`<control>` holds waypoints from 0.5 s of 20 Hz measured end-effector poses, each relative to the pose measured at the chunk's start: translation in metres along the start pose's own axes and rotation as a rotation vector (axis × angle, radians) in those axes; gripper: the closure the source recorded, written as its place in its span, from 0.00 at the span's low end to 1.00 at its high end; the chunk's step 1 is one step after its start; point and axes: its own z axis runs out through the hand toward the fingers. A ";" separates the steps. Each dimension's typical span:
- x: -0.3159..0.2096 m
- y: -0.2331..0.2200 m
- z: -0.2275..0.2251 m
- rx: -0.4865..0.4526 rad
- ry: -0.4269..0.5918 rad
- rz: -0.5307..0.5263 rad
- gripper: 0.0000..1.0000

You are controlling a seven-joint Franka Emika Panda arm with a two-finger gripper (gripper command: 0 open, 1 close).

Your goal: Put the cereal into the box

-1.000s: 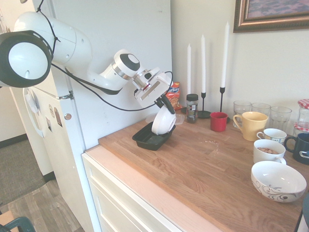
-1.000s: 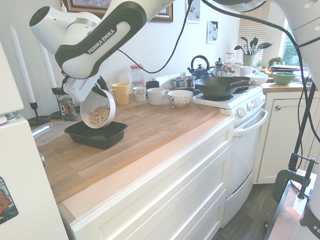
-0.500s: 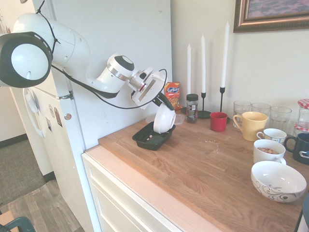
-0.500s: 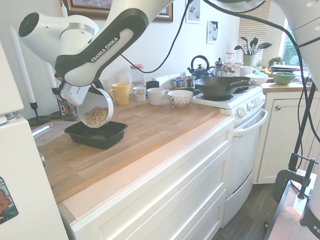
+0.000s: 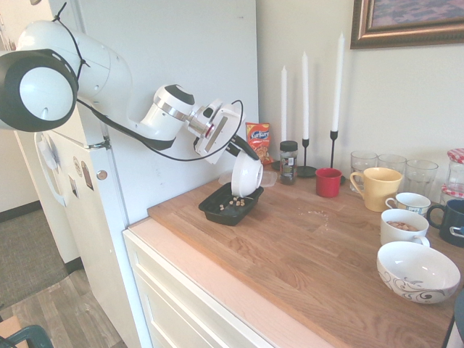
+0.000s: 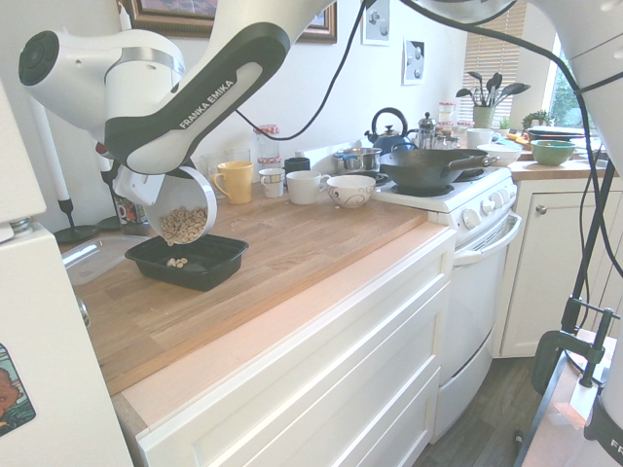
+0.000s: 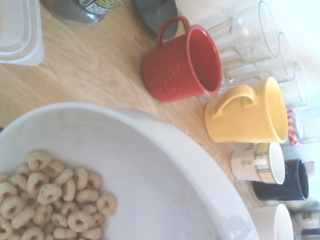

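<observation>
While cereal below end effector

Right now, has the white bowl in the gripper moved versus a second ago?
Yes: in the second exterior view, the bowl sits slightly further left over the black tray.

Both exterior views are bright and slightly washed out, with a pale haze over the white refrigerator and the wall. In the second exterior view, daylight shows at the window behind the blinds, and a soft sheen lies on the wooden countertop. Shadows there are faint and soft-edged; the interior of the black plastic tray is dark, with little detail. Fine print is soft in both. The wrist view is hazier: the white bowl's rim is blurred, the drinking glasses fade into glare, and the O-shaped cereal is soft but readable.
</observation>
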 end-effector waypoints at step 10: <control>-0.016 -0.002 0.003 -0.041 0.071 -0.039 1.00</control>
